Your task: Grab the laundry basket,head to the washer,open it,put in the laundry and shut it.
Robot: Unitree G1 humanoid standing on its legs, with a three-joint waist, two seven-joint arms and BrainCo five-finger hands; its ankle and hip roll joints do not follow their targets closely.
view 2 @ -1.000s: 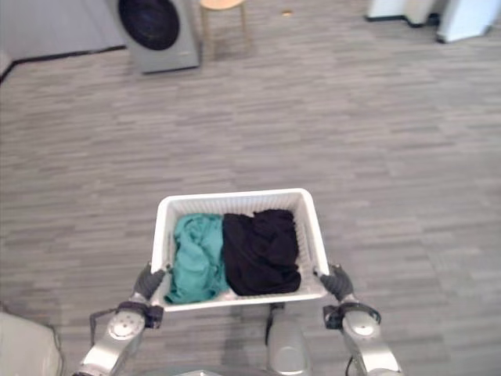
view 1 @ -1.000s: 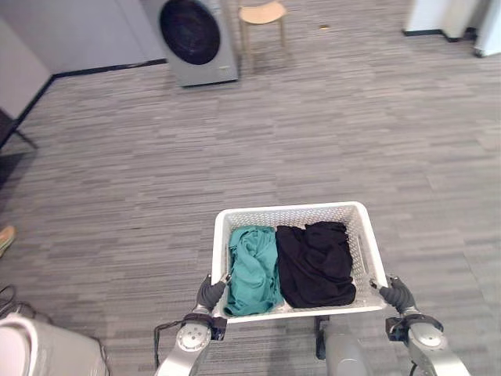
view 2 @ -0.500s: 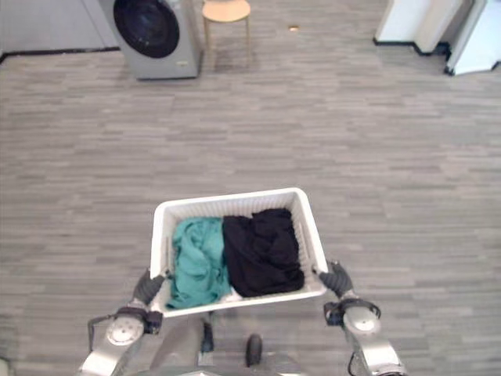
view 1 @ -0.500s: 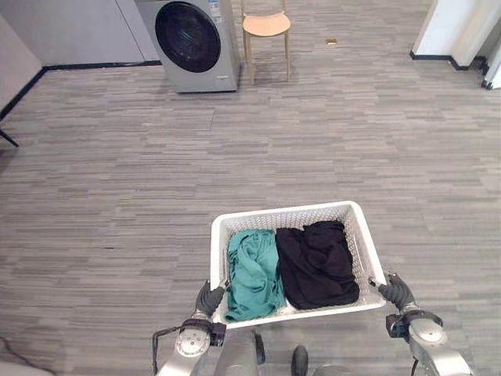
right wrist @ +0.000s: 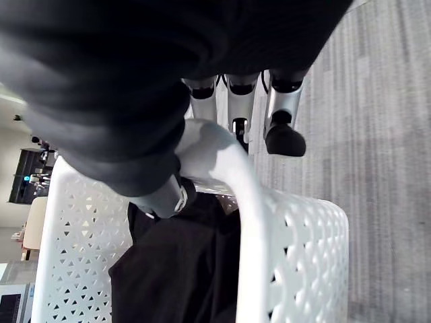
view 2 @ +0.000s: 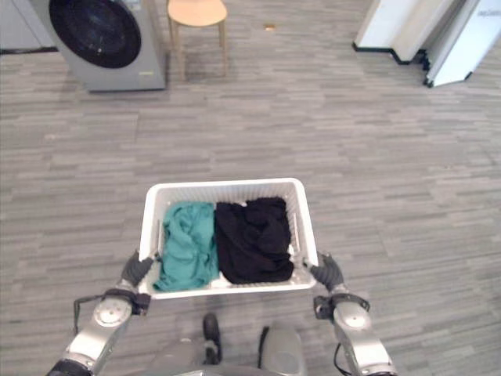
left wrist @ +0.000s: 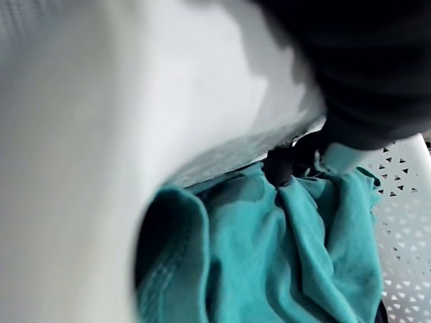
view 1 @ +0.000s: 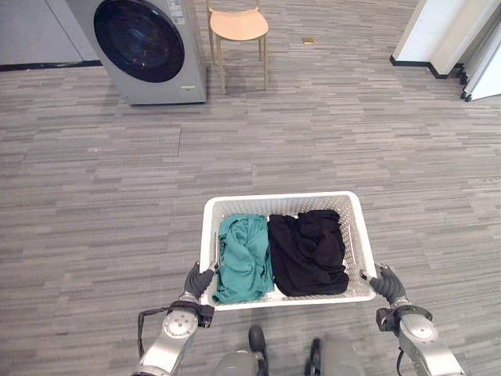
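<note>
Fingers [right wrist: 283, 111] of the right hand [view 1: 389, 283] are curled over the white rim of the laundry basket [view 1: 352, 210] in the right wrist view, with the thumb tucked against the inner side of that rim, so the basket's right edge is grasped. The left hand [view 1: 196, 280] is seen at the basket's lower left corner in the left eye view, pressed against the rim; in the left wrist view a dark fingertip is hooked over the rim above the cloth, so this edge is grasped as well. The basket is held between the two hands in the lower middle of the frame, above the grey striped floor [view 1: 94, 204]. Inside it, a teal garment [view 1: 243, 258] is bunched in the left half and a black garment [view 1: 309, 251] is piled in the right half, the two touching along the middle. The perforated white walls are visible around both garments. At the upper left of the frame a grey washer [view 1: 145, 47] is seen standing on the floor, its round dark door closed and turned toward the camera. Just to the right of the washer a light wooden chair [view 1: 237, 27] is placed. White panels [view 1: 438, 31] are seen at the upper right corner. The washer and the basket are well apart.
</note>
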